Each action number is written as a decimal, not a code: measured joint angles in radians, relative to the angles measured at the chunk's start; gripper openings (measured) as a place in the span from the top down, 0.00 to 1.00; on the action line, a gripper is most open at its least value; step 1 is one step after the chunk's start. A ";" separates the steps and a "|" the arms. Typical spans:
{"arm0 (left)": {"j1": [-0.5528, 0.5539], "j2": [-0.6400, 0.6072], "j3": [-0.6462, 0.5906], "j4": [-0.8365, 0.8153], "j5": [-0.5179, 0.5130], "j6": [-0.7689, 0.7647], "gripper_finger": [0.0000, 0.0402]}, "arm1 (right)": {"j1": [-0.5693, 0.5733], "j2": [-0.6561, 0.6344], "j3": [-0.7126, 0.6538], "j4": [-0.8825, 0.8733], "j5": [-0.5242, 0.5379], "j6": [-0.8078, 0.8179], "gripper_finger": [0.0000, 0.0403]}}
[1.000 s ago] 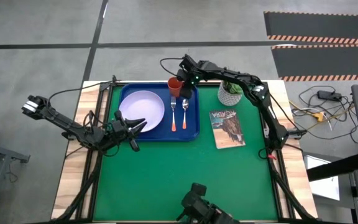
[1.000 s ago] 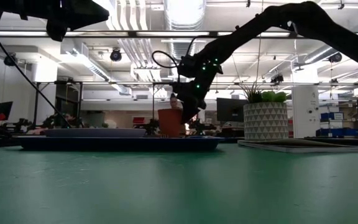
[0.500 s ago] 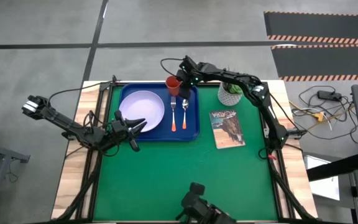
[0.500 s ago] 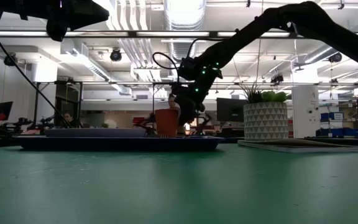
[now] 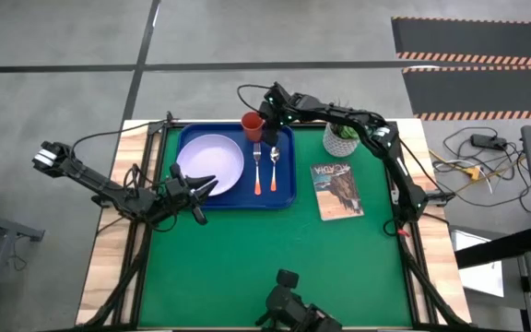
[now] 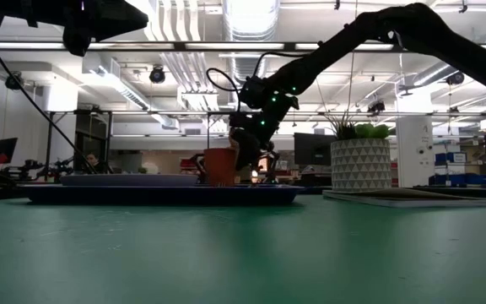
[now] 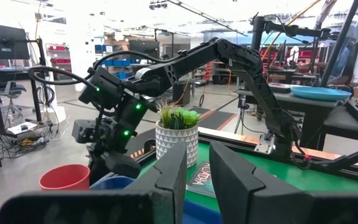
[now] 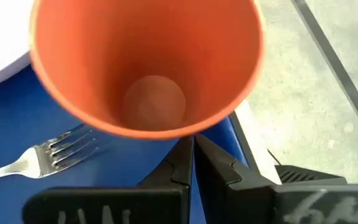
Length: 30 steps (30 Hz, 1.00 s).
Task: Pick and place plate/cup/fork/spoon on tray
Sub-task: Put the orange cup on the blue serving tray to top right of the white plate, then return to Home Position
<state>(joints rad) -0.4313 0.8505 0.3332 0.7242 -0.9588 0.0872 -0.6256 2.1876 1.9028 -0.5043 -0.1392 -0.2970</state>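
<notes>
The blue tray [image 5: 238,199] lies at the table's far left. It holds the lavender plate [image 5: 212,163], the fork [image 5: 257,168] and the spoon [image 5: 274,164]. The orange-red cup [image 5: 252,122] stands upright on its base by the tray's far rim. My right gripper [image 5: 266,122] is shut, slanting down just to the right of the cup. My left gripper [image 5: 199,184] hangs open above the plate's near left edge with nothing between its fingers. My right gripper meets the cup's outer wall [image 8: 180,129] with the tips of its shut fingers, just under the rim. The fingers slant down from the table's right. The cup stands upright on the tray [image 6: 159,192].
A white pot with a green plant [image 5: 342,138] stands right of the tray at the far edge. A printed booklet [image 5: 336,190] lies in front of it. The green mat's near half is free.
The cup has slid a little toward the table's left along the tray's far rim, staying upright. My right gripper has followed it, shut, and has tipped up a little.
</notes>
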 joint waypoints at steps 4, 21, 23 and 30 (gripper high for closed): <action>0.000 0.000 0.000 0.000 0.000 0.000 0.86 | 0.009 0.000 0.000 -0.012 0.000 0.001 0.98; 0.000 0.000 0.000 -0.017 0.000 -0.002 0.86 | 0.079 -0.069 -0.002 -0.126 0.002 0.041 0.98; 0.000 -0.001 0.000 -0.036 0.000 -0.002 0.86 | 0.111 -0.086 -0.009 -0.136 0.000 0.038 0.98; 0.000 -0.007 0.000 -0.055 0.000 -0.002 0.86 | 0.242 -0.145 -0.049 -0.120 0.008 0.021 0.98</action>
<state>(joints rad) -0.4313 0.8431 0.3332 0.6696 -0.9592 0.0853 -0.3837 2.0427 1.8537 -0.6242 -0.1310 -0.2760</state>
